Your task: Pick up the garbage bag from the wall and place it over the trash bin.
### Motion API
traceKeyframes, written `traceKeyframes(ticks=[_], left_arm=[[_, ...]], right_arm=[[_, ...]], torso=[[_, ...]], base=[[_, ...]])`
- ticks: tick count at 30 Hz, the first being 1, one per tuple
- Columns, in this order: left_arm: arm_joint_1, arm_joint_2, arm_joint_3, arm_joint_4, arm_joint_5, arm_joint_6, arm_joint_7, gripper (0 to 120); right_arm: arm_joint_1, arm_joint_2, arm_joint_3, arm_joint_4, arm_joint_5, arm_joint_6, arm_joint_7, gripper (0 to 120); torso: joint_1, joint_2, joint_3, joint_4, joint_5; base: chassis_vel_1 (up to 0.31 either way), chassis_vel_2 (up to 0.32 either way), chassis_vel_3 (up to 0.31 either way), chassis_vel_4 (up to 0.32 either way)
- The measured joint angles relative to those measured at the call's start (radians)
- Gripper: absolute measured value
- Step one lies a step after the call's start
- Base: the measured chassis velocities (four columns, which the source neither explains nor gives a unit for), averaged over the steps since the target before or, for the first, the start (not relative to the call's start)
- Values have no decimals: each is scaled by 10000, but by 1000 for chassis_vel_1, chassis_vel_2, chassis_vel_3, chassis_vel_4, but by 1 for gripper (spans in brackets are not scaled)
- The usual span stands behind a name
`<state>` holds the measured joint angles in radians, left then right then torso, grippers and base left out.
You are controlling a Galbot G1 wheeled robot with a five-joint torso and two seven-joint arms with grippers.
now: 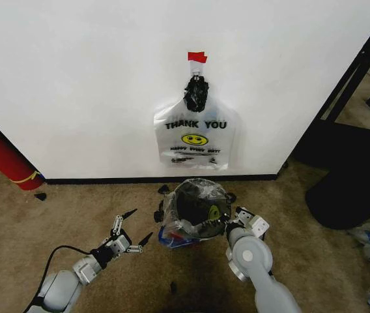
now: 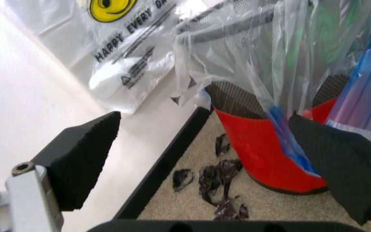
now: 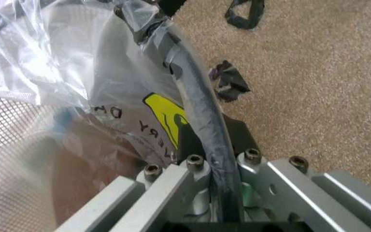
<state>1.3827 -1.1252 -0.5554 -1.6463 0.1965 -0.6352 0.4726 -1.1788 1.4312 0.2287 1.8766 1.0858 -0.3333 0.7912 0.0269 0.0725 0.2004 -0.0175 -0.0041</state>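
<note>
My right gripper fingers clamp the thin, see-through printed garbage bag, limp and slippery, against the small round black trash bin rim; left gripper fingers apart, idle.

Left arm: reaches forward low from the lower left of the head view, forearm angled up and to the right.
Left gripper: fingers spread wide, holding nothing, black pads facing each other.
Right arm: stretches forward on the right, wrist bent inward.
Right gripper: closed on the bag-covered rim of the trash bin.
</note>
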Motion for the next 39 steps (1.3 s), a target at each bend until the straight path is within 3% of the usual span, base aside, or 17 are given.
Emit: traceKeyframes(ticks=[3, 8, 16, 23, 31, 35, 37, 38, 39], left_arm=[[-19, 32, 21, 8, -26, -11, 0, 100], [-44, 67, 48, 11, -64, -46, 4, 100], [-4, 83, 1, -119, -81, -58, 12, 100], [129, -24, -165, -328, -57, -65, 13, 100], [317, -96, -286, -545, -22, -83, 21, 100], [400, -149, -328, -658, -29, -91, -32, 100], [409, -196, -321, -810, -280, -85, -287, 100], [409, -196, -321, -810, -280, -85, -287, 100], [415, -244, -285, -962, -580, -49, -533, 100]], right_arm=[[41, 1, -3, -45, -45, -90, -7, 2], [79, -34, -10, -184, -172, -131, -172, 23], [-99, -91, -110, -36, -345, -62, -750, 48], [-339, -272, -143, 268, -849, 288, -2056, 79], [-511, -416, -5, -7, -1118, 609, -3224, 99], [-800, -514, 146, -229, -1263, 1349, -5491, 100], [-985, -566, 196, -434, -1572, 2731, -7257, 100], [-985, -566, 196, -434, -1572, 2731, -7257, 100], [-1043, -556, 240, -616, -1993, 3690, -8135, 100]], torso=[[-1, 0, 0, 0, -1], [-1, 1, -2, -2, 0], [0, 0, 2, 7, 8], [1, -2, 2, 3, 4], [1, -2, 2, 2, 4], [1, -2, 1, 3, 3], [1, -2, 1, 3, 0], [1, -2, 1, 3, 0], [0, -2, 1, 2, 3]], base=[[0, 0, 0, 0], [0, 0, 0, 0], [0, 0, 0, 0], [0, 0, 0, 0], [0, 0, 0, 0], [0, 0, 0, 0], [0, 0, 0, 0], [0, 0, 0, 0], [0, 0, 0, 0]])
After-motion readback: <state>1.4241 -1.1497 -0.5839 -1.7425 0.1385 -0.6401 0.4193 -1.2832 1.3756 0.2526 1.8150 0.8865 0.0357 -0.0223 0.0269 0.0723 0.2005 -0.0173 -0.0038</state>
